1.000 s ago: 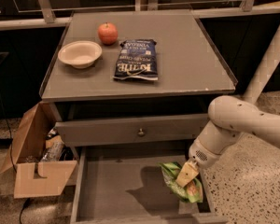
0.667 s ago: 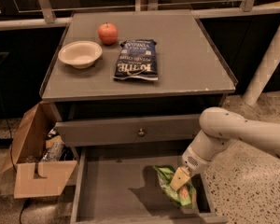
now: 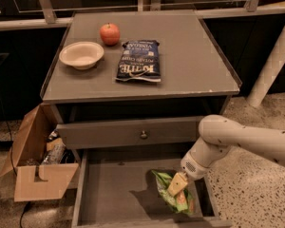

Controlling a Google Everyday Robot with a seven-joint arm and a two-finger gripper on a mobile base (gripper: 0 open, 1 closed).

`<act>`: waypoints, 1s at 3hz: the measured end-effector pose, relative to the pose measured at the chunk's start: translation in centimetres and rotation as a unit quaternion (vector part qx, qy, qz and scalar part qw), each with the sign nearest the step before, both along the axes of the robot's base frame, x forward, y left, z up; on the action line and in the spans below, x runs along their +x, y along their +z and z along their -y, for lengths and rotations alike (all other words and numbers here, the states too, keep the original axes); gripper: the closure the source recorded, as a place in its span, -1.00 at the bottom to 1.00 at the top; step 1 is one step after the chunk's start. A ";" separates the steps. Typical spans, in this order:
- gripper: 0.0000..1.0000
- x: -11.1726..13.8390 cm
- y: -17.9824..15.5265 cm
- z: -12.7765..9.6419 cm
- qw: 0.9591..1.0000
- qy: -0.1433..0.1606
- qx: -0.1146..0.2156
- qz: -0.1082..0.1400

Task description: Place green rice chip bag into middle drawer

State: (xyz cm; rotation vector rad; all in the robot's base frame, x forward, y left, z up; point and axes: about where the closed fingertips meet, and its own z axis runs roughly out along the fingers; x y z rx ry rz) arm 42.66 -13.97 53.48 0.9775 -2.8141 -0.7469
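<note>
The green rice chip bag [image 3: 165, 194] is inside the open middle drawer [image 3: 114, 190], at its right side, with the tan chip pictures toward the front. My gripper [image 3: 176, 184] reaches down into the drawer from the right on the white arm [image 3: 237, 139]. It is shut on the bag's upper part. The bag's lower end hangs close to the drawer floor; I cannot tell if it touches.
Above the open drawer is a shut drawer front with a round knob [image 3: 143, 134]. On the cabinet top lie a dark blue Kettle chip bag [image 3: 138, 61], a white bowl [image 3: 81, 54] and a red apple [image 3: 109, 33]. An open cardboard box [image 3: 35, 172] stands at the left, a white post [image 3: 274, 56] at the right.
My gripper has moved left and a little lower with the green bag in it, further over the drawer floor from the right wall.
</note>
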 end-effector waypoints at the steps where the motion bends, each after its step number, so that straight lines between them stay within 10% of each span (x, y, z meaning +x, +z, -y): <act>1: 1.00 1.2 -1.3 -1.1 1.000 -0.023 0.012 0.001; 3: 1.00 2.9 -2.8 -2.0 0.998 -0.051 0.034 0.005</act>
